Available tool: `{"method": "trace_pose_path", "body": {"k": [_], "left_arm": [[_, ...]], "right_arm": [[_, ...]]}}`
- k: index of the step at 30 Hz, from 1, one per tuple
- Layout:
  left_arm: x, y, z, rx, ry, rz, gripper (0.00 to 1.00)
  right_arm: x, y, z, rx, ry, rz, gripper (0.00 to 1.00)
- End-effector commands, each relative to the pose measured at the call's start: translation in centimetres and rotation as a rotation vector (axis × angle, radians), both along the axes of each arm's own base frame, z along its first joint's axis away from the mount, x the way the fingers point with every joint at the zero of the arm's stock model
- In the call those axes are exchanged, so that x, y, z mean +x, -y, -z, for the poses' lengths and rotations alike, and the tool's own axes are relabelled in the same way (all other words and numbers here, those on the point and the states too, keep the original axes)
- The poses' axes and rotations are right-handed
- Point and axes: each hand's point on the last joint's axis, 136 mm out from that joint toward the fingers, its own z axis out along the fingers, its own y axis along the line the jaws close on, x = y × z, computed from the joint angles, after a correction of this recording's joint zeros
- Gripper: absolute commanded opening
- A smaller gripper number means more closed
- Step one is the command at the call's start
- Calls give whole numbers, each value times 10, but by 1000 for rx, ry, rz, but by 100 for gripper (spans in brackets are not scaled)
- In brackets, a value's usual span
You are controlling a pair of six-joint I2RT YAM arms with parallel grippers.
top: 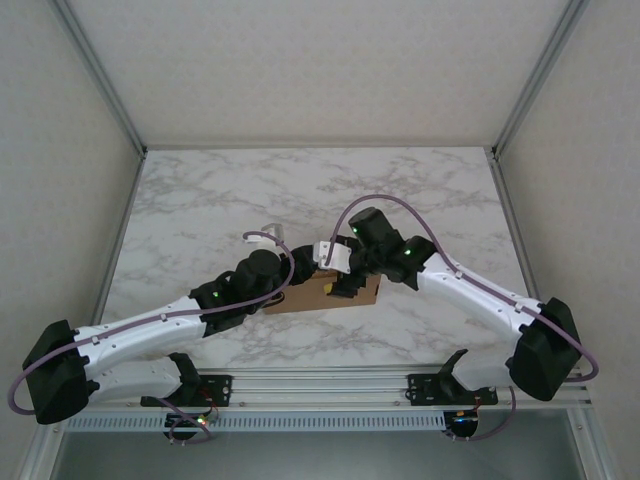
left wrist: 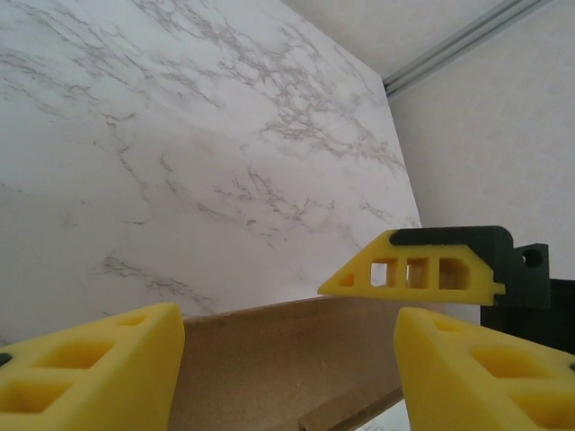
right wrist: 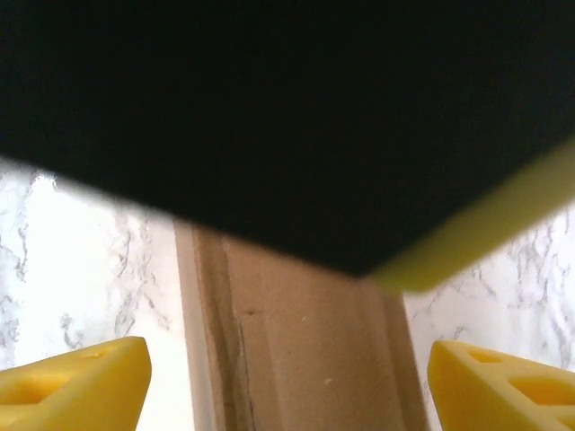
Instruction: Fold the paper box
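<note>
Cardboard box (top: 330, 292) sits mid-counter (top: 200, 200), under both wrists. Left pincer (left wrist: 287, 355) is spread astride a raised wall, apparently not clamping (view's tight). Right pincer (right wrist: 287, 382) hangs open over it. Step: folding walls. Next: close on the wall and crease it inward.

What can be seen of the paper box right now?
The paper box is plain brown, unprinted cardboard lying near the middle of the marble table, largely covered from above by both arms. One long wall stands raised, its matte face between the open fingers of the left gripper; whether they touch it cannot be told. The right gripper hangs open over a creased panel, fingers wide of its edges.
</note>
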Motion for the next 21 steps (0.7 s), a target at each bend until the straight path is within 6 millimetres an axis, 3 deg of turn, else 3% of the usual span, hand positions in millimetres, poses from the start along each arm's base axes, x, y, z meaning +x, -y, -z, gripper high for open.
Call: {"method": "trace_pose_path", "body": {"k": [1,6,14,21], "left_arm": [[-8,-1,20,57,-32,26,64],[-8,-1,19,55,-30,30,64],[-10,-1,21,42,-31,32,64],[-10,-3,20,39,-26,29,64]], "right_arm": [[5,-5,6,-23,24,-23,80],[12,-7,4,-3,38,-12,81],[6,-7,26,-56,-66,-19,82],[5,-6,44,-85,-132,0,75]]}}
